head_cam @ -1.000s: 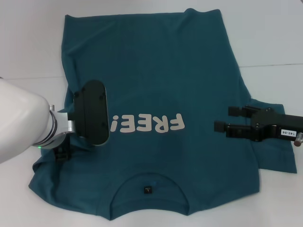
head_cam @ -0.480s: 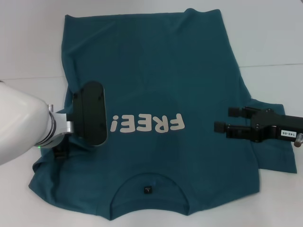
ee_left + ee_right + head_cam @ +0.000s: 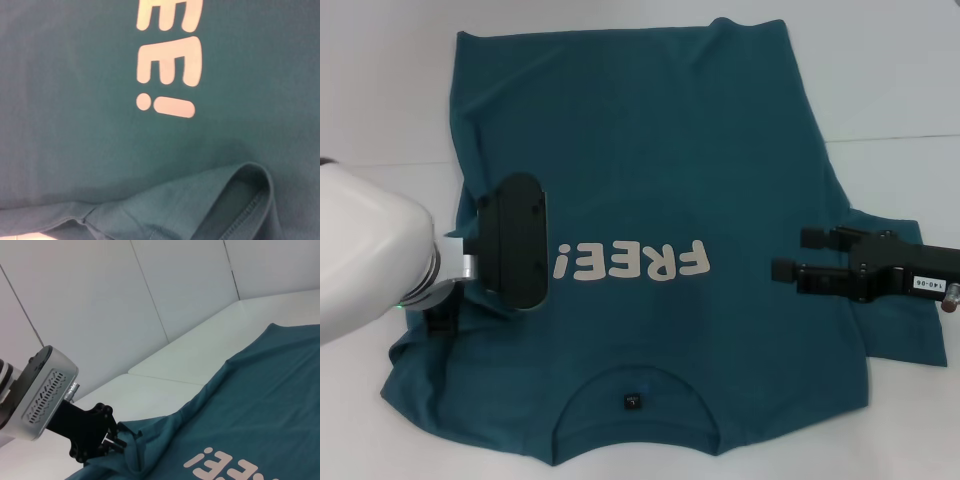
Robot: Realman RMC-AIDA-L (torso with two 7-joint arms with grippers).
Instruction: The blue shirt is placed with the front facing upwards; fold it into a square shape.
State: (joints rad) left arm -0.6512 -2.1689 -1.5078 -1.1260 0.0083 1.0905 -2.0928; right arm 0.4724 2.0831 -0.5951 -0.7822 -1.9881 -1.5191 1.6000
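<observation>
Since a second ago almost nothing has shifted: my left arm has crept slightly toward the shirt's left edge, while the right arm and the cloth look unchanged. I have the blue shirt (image 3: pixel 660 200) spread flat on the white tabletop (image 3: pixel 900 80), front up, collar nearest the robot, with the "FREE!" lettering (image 3: pixel 630 262) across the chest. My left tool (image 3: pixel 117 440) is down at the left sleeve (image 3: pixel 235 200), and the right wrist view shows its black fingertips (image 3: pixel 123 436) closed on a raised ridge of that cloth, so I judge the pinch is made. My right tool (image 3: pixel 788 252) sits over the shirt's right side beside the right sleeve (image 3: pixel 910 330), its two prongs apart and holding nothing. To do this step well, I would want the left pinch to hold the whole sleeve edge rather than one layer, then carry it inward low and level so the fold line runs straight. No containers are in sight.
</observation>
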